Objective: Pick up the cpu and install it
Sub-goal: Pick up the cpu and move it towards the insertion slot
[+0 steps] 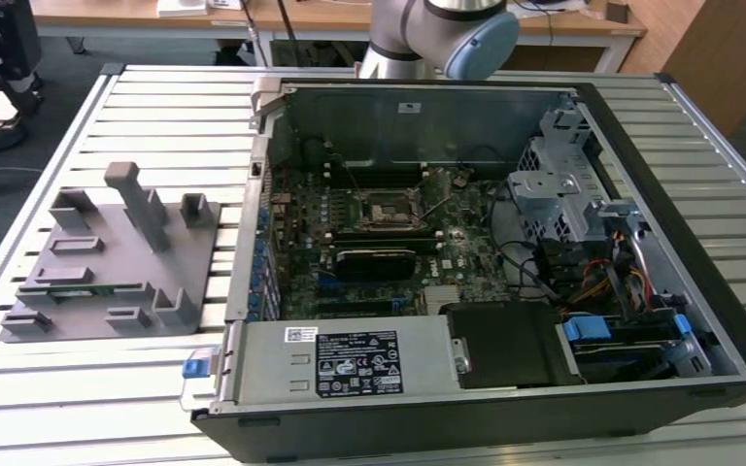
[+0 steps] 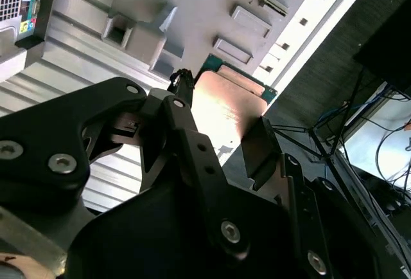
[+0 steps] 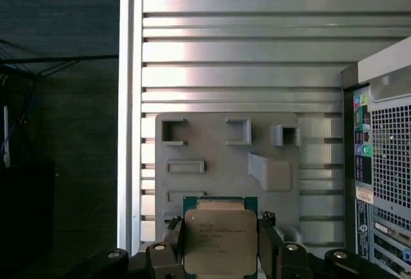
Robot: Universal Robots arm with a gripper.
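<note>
Your fingers [image 3: 270, 239] are closed on the cpu [image 3: 215, 243]. They pinch it by two opposite edges, with its silver lid bare between them, and both wrist views show it sitting square in that hold. I judge the chip to be off its rest and in carry, so this step calls for gentleness.

The computer case [image 1: 710, 252] stands off to one side of the fingers. Its open side faces up, and its ported rear panel shows in the first wrist view. Inside it the motherboard [image 1: 464, 243] lies flat. The silver-framed socket [image 1: 384, 209] near the board's middle is well apart from the fingers, with the case walls and a drive cage [image 1: 548, 189] close around it.

- Hold the chip level and squeeze no harder than you are now.
- Clear the case rim with margin.
- Match the chip's orientation to the socket while you are above it. I'd expect the underside contacts to be damaged by a skewed or sliding touchdown.

Around you, the room has wooden desks [image 1: 322, 15], and loose cables hang over dark floor past the table edge. The slatted metal tabletop [image 1: 152, 116] carries everything. Its ridges would let a dropped chip land tilted. The grey fixture [image 1: 101, 262] lies beneath the fingers, beside the case, with a green memory stick [image 1: 94, 288] resting in one of its slots.
</note>
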